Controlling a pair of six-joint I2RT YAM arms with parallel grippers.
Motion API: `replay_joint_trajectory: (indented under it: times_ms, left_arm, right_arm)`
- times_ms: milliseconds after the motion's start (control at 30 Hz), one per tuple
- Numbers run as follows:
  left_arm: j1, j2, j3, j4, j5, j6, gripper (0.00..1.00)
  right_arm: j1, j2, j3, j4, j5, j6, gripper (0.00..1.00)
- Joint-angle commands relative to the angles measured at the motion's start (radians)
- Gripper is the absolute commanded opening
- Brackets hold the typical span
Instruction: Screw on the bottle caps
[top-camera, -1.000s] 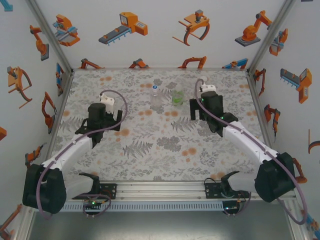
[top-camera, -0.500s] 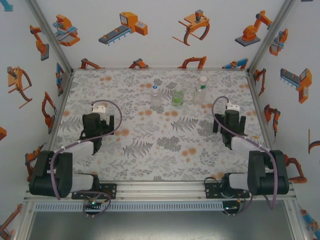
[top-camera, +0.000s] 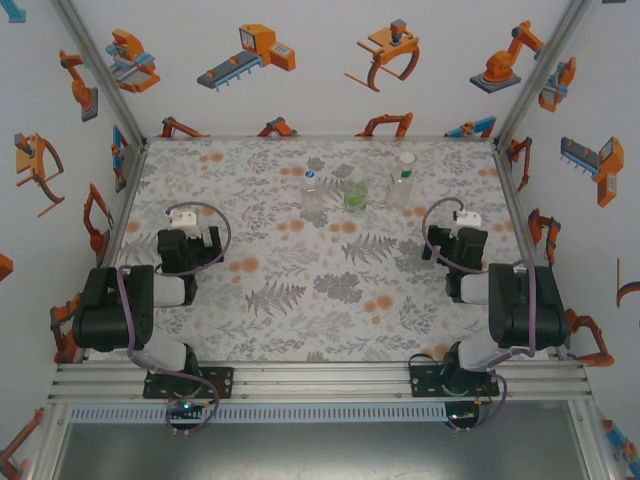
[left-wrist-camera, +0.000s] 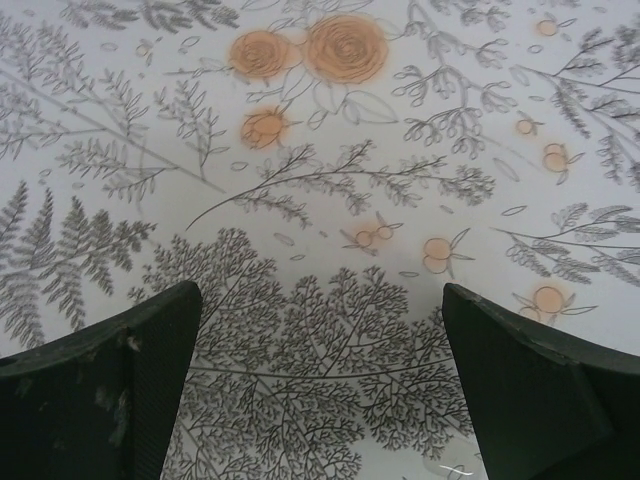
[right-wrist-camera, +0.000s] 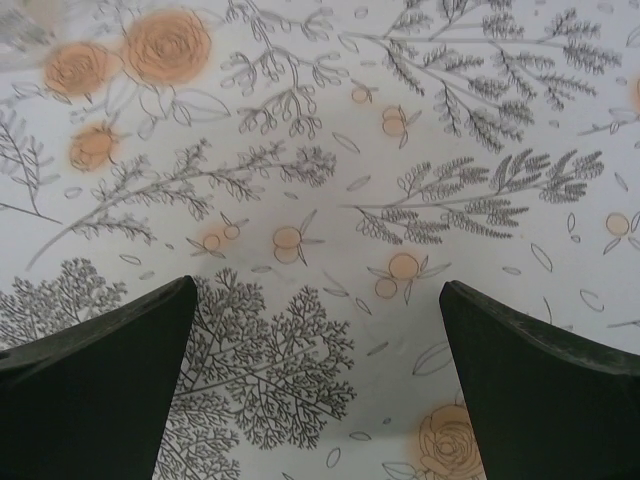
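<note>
Two bottles and a cup stand upright in a row at the back middle of the table: a slim clear one (top-camera: 311, 193), a shorter green-tinted cup (top-camera: 355, 197) and a clear bottle with a green label (top-camera: 400, 180). Each bottle seems to have a bottle cap on its neck, but they are too small to be sure. My left gripper (top-camera: 188, 250) hangs over the left side of the table, well away from the bottles. It is open (left-wrist-camera: 320, 295), with bare tablecloth between its fingers. My right gripper (top-camera: 457, 245) is at the right side, nearer than the labelled bottle, and is also open (right-wrist-camera: 316, 290) over bare cloth.
The table (top-camera: 300, 310) is covered with a grey fern and orange flower print. White walls with orange robot pictures close it in on three sides. Both arms are folded back close to their bases at the near edge.
Both arms have pulled back toward their bases and folded up. My right gripper has left the labelled bottle, which now stands in plain view. Both grippers stayed open.
</note>
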Motion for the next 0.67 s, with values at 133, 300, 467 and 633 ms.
replay_joint_trajectory:
  times_ms: [133, 300, 467, 633]
  left_arm:
    - [0.003, -0.005, 0.065, -0.031, 0.007, -0.023, 0.97]
    - [0.003, -0.005, 0.066, -0.032, 0.007, -0.027, 0.97]
    - [0.003, -0.006, 0.069, -0.038, 0.007, -0.028, 0.97]
    - [0.003, -0.005, 0.068, -0.037, 0.006, -0.028, 0.97]
  right_arm:
    - [-0.005, -0.003, 0.028, 0.072, -0.010, 0.011, 0.99]
    - [-0.004, -0.003, 0.033, 0.060, -0.033, 0.004, 0.99]
    - [-0.003, -0.001, 0.039, 0.053, -0.059, -0.006, 0.99]
    - [-0.004, -0.009, 0.014, 0.084, -0.066, -0.011, 0.99]
